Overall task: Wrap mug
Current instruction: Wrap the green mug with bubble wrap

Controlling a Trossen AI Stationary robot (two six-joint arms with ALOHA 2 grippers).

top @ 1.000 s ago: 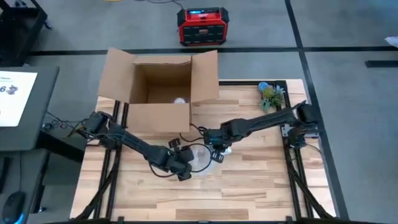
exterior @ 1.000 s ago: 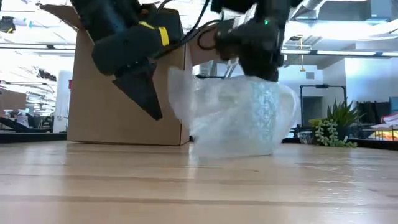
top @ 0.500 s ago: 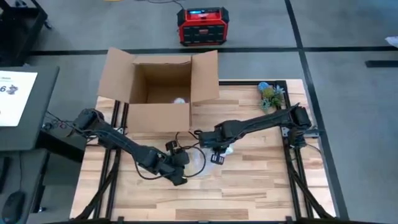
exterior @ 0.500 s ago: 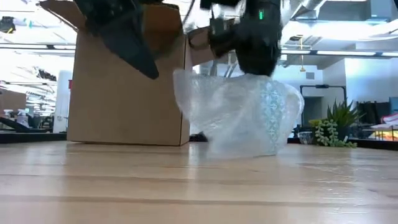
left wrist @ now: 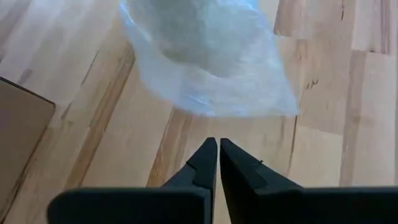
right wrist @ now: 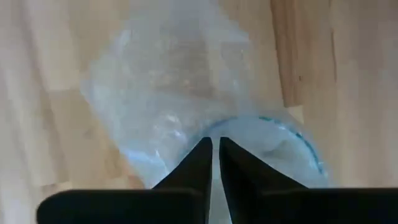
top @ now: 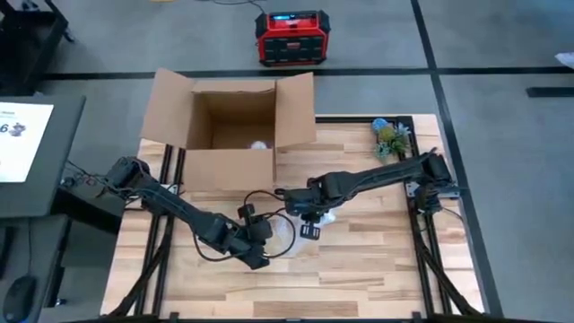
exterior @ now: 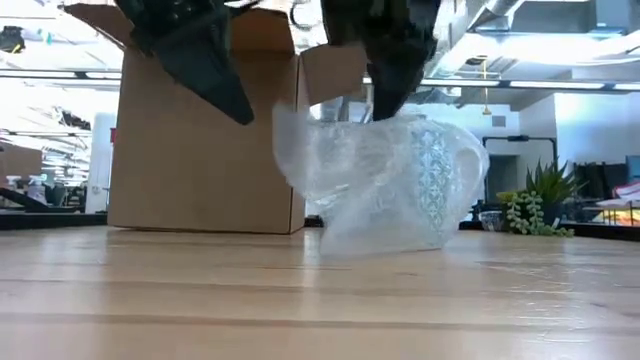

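While both pincers have their fingers closed together and hold nothing, the wrapping step looks half done: the left gripper (left wrist: 218, 152) hovers just on the near-left side of the bundle, and the right gripper (right wrist: 215, 152) hangs directly over it, with its tips above the rim. Between them, near the middle of the light wooden table (top: 377, 269), stands the pale blue patterned mug (exterior: 430, 185) inside a loose sheet of clear bubble wrap (exterior: 345, 180), whose free flap sticks out to the left. I judge that the next move requires gripping this flap and folding it around the mug. Farther away stands the open brown cardboard box (top: 229, 126).
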